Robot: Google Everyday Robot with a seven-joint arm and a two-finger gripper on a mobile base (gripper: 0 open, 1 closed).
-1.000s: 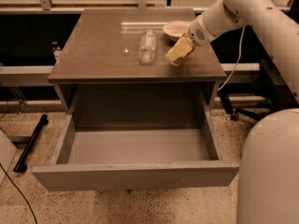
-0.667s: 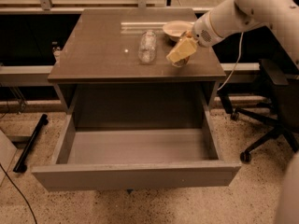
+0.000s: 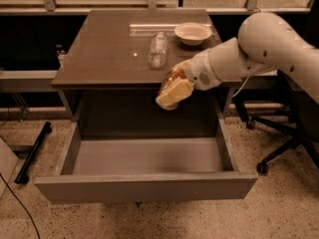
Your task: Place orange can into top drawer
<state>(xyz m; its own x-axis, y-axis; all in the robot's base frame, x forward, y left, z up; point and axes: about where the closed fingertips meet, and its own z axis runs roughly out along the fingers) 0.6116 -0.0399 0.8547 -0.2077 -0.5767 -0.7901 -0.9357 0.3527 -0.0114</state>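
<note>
The top drawer (image 3: 144, 187) is pulled fully out of the grey cabinet and its floor is bare. My gripper (image 3: 174, 89) is at the end of the white arm, in front of the cabinet's front edge and above the back of the open drawer. It is shut on the orange can (image 3: 170, 78), whose shiny orange-gold side shows above the pale fingers (image 3: 175, 92). The can hangs in the air, touching neither the drawer nor the top.
A clear plastic bottle (image 3: 157, 49) lies on the cabinet top (image 3: 104, 54), with a white bowl (image 3: 193, 33) behind it to the right. An office chair base (image 3: 279, 148) stands right of the drawer. A black bar (image 3: 33, 152) lies on the floor at left.
The gripper has carried the orange can forward and down, from over the cabinet top near the bowl to in front of the cabinet edge above the open drawer. The arm has swung with it.
</note>
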